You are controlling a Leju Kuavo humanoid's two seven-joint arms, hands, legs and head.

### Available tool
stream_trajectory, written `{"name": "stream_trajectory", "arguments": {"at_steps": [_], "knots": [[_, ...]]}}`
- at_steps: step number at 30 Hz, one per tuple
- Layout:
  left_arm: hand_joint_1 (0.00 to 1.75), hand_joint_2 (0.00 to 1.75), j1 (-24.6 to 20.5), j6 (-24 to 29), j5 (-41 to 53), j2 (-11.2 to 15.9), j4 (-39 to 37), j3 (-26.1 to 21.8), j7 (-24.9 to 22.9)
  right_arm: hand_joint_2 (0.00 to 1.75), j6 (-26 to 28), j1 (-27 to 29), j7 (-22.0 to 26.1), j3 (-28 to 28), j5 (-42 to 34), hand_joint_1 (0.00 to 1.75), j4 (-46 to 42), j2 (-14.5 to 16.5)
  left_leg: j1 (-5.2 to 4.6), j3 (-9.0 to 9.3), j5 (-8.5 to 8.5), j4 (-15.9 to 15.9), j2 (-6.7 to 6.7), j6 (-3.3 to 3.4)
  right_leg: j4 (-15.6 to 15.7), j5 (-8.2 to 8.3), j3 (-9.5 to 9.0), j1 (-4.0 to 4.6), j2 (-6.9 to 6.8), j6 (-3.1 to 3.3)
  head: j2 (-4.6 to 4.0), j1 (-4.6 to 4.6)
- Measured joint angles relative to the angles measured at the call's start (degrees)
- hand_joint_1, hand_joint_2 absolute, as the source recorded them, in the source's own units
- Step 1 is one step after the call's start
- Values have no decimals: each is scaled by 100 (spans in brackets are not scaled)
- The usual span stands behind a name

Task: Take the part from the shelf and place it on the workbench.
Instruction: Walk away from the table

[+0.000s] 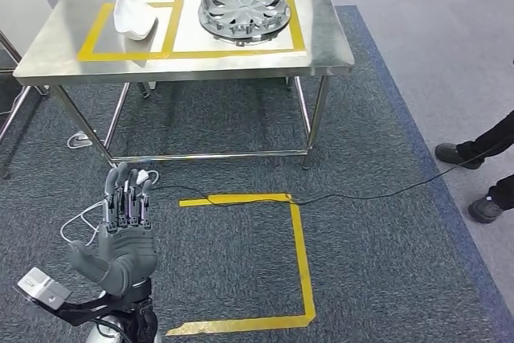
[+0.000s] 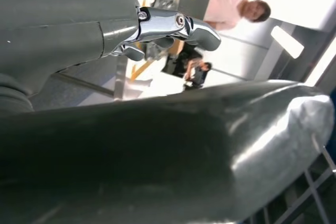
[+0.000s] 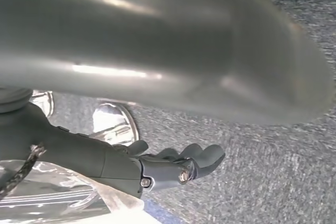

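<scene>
Above the carpet (image 1: 376, 263), left hand (image 1: 124, 238) spread, empty

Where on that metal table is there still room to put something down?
The table is bare outside the tape: its near edge strip and left end. Inside the tape there is room beside the white part in the small box; the wheel cover fills the large one.

I count one workbench (image 1: 315, 46) ahead of my raised left hand (image 1: 124, 234), which holds nothing, fingers apart. On it, two parts: one silver wheel cover (image 1: 244, 10) far forward and to the right of that hand, and one white moulded piece (image 1: 134, 15) almost straight ahead of it. Two yellow tape outlines on the bench, one more on the carpet (image 1: 301, 259) just right of the hand. Two shoes (image 1: 451, 153) of one person well off to the right. One black cable (image 1: 364, 195) across the floor.
</scene>
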State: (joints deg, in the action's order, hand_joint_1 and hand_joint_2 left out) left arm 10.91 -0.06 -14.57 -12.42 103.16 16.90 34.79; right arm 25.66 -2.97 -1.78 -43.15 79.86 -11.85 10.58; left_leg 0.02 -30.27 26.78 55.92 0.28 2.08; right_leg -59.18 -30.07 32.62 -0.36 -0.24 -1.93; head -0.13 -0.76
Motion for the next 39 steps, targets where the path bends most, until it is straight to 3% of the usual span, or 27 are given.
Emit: {"name": "stream_trajectory", "arguments": {"at_steps": [2, 3, 4, 5, 6, 8, 10, 13, 14, 16, 18, 19, 20, 22, 24, 26, 28, 30, 32, 34, 35, 36, 37, 39], "knots": [[0, 0, -1, 153, 138, -14, 7, 9, 84, 0, -87, 3, 319, -56, -207, 0, 0, 0, -2, -43, -24, -1, 8, 32, -762, -397, 357, -18, 7, -47, 0, -18], [0, 0, 6, 271, 274, -10, 7, 11, 134, 0, -163, 5, 646, -121, -390, 0, 0, 0, -5, -63, -33, 1, 10, 36, -1127, -536, 523, -25, 7, -64, 0, -20], [0, 0, 18, 405, 441, 0, 7, 13, 185, 0, -247, 6, 1019, -204, -577, 0, 0, 0, -8, -76, -41, 3, 11, 35, -1330, -572, 608, -28, 6, -76, 0, -19], [0, 0, 32, 528, 599, 13, 7, 12, 230, 0, -338, 5, 1364, -288, -733, 0, 0, 0, -7, -82, -47, 7, 11, 32, -1299, -492, 576, -31, 6, -82, 0, -20], [0, 0, 46, 625, 719, 26, 7, 11, 268, 0, -422, 1, 1633, -363, -846, 0, 0, 0, -5, -81, -49, 14, 9, 26, -1035, -319, 428, -36, 5, -80, 0, -19], [0, 0, 64, 720, 811, 44, 6, 7, 320, 0, -571, -16, 1906, -484, -968, 0, 0, 0, -15, -88, -37, 54, 1, -4, -209, 28, -14, -39, 5, -68, 0, -22], [0, 0, 72, 745, 817, 54, 6, 3, 349, 0, -739, -43, 1980, -589, -1052, 0, 0, 1, -39, -126, -29, 104, -8, -59, 263, 127, -267, -34, 15, -10, 0, -21], [0, 0, 75, 755, 823, 74, 6, 0, 361, 0, -866, -46, 1905, -700, -1086, 0, 0, 3, -37, -167, -29, 148, -14, -140, 301, 131, -273, -31, 25, 97, 0, -20], [0, 0, 74, 761, 830, 80, 7, -1, 364, 0, -826, -45, 1826, -722, -1073, 0, -1, 4, -30, -200, 45, 234, -15, -172, 308, 147, -270, -39, 22, 132, 0, -10], [0, 0, 76, 779, 843, 89, 7, -1, 367, 0, -675, -52, 1602, -757, -1020, 0, -2, 7, -14, -405, 375, 736, -17, -235, 320, 171, -263, -53, -2, 193, 0, 11], [0, 0, 81, 800, 846, 99, 7, -1, 368, 0, -511, -52, 1371, -786, -945, 0, -2, 7, 0, -725, 731, 1494, -17, -270, 316, 174, -249, -43, -47, 216, 0, 22], [0, 0, 84, 809, 846, 105, 7, -1, 368, 0, -453, -48, 1285, -796, -916, 0, -2, 7, 3, -823, 791, 1729, -16, -273, 313, 173, -246, -36, -75, 220, 0, 22], [0, 0, 85, 815, 847, 112, 7, 0, 367, 0, -418, -47, 1226, -803, -896, 0, -2, 7, 4, -828, 739, 1760, -14, -266, 310, 171, -245, -29, -110, 222, 0, 22], [0, 0, 84, 815, 850, 120, 7, 5, 367, 0, -401, -53, 1182, -811, -870, 0, -2, 7, -5, -550, 376, 1213, 48, -219, 305, 164, -258, -17, -186, 222, 0, 23], [0, 0, 71, 808, 853, 122, 7, 16, 367, 0, -410, -57, 1171, -816, -847, 0, -1, 8, -47, -203, 103, 480, 244, -154, 292, 147, -264, 12, -269, 197, 0, 27], [0, 0, 61, 799, 856, 125, 7, 27, 366, 0, -428, -56, 1153, -822, -835, 0, -1, 9, -85, -102, 77, 188, 331, -110, 277, 134, -248, 39, -372, 151, 0, 26], [0, 0, 76, 795, 857, 127, 7, 31, 366, 0, -442, -64, 1134, -826, -821, 0, -2, 9, -79, -127, 58, 157, 222, -65, 262, 114, -226, 36, -468, 96, 0, 23], [0, 0, 80, 794, 856, 127, 6, 32, 366, 0, -447, -76, 1127, -826, -805, 0, -2, 9, -51, -135, 16, 124, 119, -7, 65, -51, -132, 20, -340, 35, 0, 5], [0, 0, 74, 792, 854, 126, 4, 35, 365, 0, -453, -75, 1119, -825, -794, 0, -2, 9, -35, -156, -16, 110, 21, 37, -581, -419, 167, 4, -105, -9, 0, -19], [0, 0, 80, 791, 845, 127, 1, 39, 357, 0, -463, -60, 1101, -825, -792, 0, -2, 9, -40, -182, -32, 113, -96, 55, -1282, -686, 505, -3, -17, -23, 0, -24], [0, 0, 83, 791, 840, 128, -1, 39, 353, 0, -466, -51, 1094, -826, -792, 0, -2, 9, -42, -188, -37, 116, -162, 54, -1384, -659, 561, -3, -1, -23, 0, -24], [0, 0, 86, 791, 835, 129, -2, 39, 349, 0, -467, -47, 1090, -826, -792, 0, -2, 9, -43, -188, -42, 118, -232, 49, -1259, -522, 507, -6, 18, -18, 0, -24], [0, 0, 87, 791, 832, 128, -2, 39, 347, 0, -468, -46, 1089, -826, -793, 0, -2, 9, -43, -184, -47, 121, -307, 41, -916, -303, 343, -13, 65, -8, 0, -24], [0, 0, 83, 789, 827, 128, -2, 39, 343, 0, -468, -51, 1090, -826, -792, 0, -2, 9, -50, -195, -53, 141, -444, 13, -113, 25, -47, -46, 309, 20, 0, -22]]}}
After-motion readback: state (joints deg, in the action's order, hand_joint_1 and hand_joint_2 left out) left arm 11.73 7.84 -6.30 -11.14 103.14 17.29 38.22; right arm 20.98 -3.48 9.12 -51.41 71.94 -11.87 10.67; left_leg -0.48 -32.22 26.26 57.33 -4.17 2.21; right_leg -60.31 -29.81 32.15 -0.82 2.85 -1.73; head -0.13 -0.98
